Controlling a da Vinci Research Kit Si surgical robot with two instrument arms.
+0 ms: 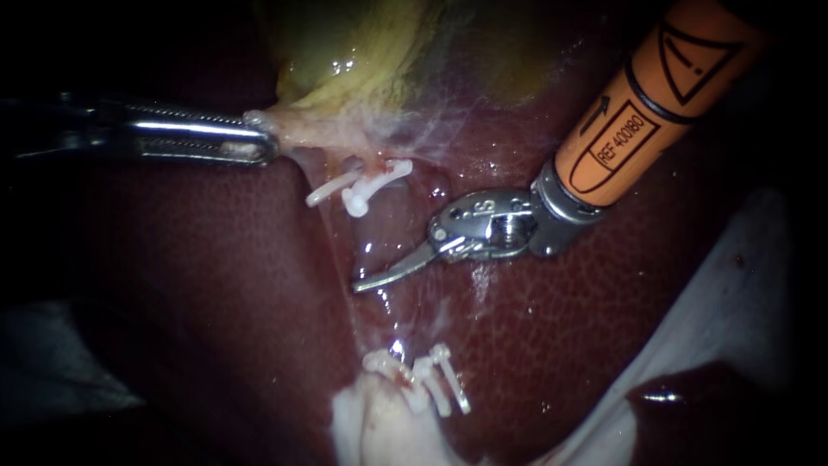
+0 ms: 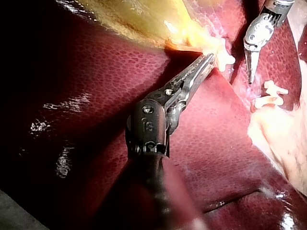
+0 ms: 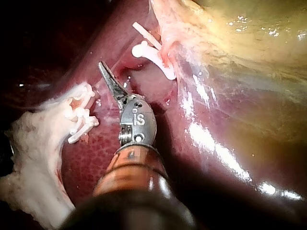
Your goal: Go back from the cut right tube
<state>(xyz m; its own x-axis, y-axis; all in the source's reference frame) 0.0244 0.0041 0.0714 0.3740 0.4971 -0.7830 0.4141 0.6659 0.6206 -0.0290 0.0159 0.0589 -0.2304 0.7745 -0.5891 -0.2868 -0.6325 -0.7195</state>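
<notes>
The yellow-green gallbladder (image 1: 362,52) lies on the dark red liver (image 1: 216,285). My left instrument (image 1: 259,145) is shut on pale tissue at the gallbladder's lower end, as the left wrist view also shows (image 2: 207,58). White clips (image 1: 366,185) sit on a stump just under that grip. More white clips (image 1: 427,380) sit on a lower stump, with a gap between the two groups. My right instrument (image 1: 362,284), on an orange shaft, hangs in that gap with its curved blades together, holding nothing. In the right wrist view the right instrument's tip (image 3: 104,69) points between the two clip groups.
Pale fatty tissue (image 1: 379,427) lies below the lower clips. A white cloth (image 1: 733,285) covers the lower right. A thin wet membrane (image 1: 388,233) spans the liver between the clip groups.
</notes>
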